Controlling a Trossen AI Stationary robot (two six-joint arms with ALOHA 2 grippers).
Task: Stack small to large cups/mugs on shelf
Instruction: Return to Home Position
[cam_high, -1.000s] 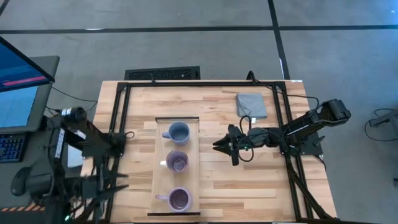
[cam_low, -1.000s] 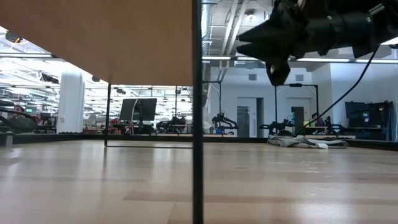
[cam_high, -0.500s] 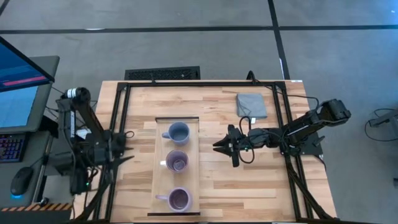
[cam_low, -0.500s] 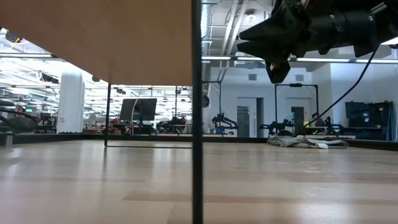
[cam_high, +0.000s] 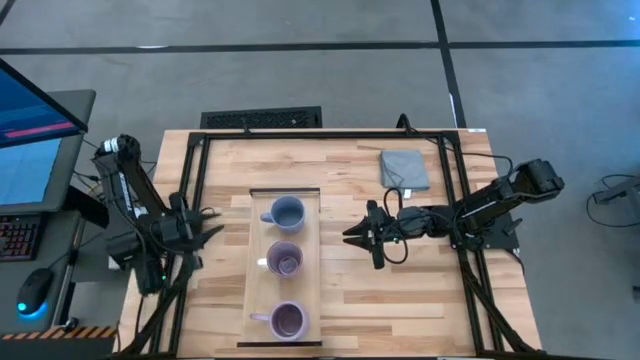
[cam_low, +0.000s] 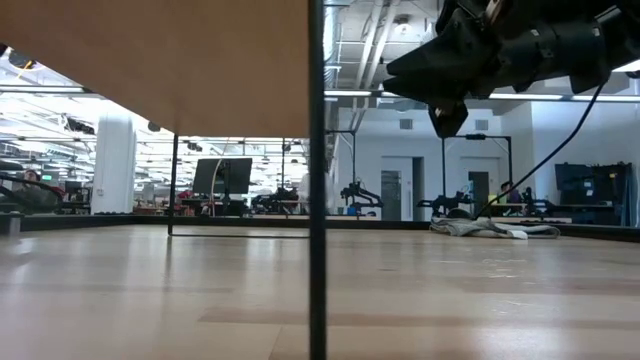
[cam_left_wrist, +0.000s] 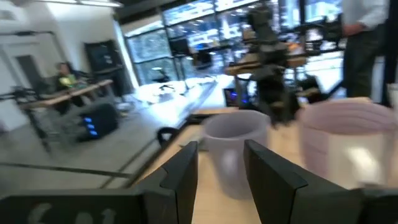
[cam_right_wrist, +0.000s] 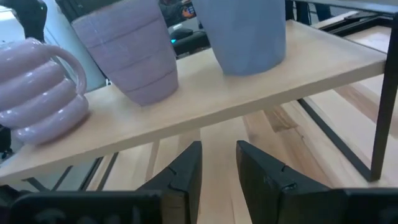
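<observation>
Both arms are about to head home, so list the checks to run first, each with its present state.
1. All mugs on the shelf: ok. The blue-grey mug, patterned purple mug and ridged purple mug stand upright in a row.
2. Left gripper empty: ok. It is open with nothing between its fingers, and it is off the shelf's left side.
3. Right gripper empty: ok. It is open and apart from the shelf, on its right side.
4. Small-to-large order: cannot tell. The mugs look close in size.
5. Grey folded cloth clear of the right arm: ok. It lies apart, farther back.
</observation>
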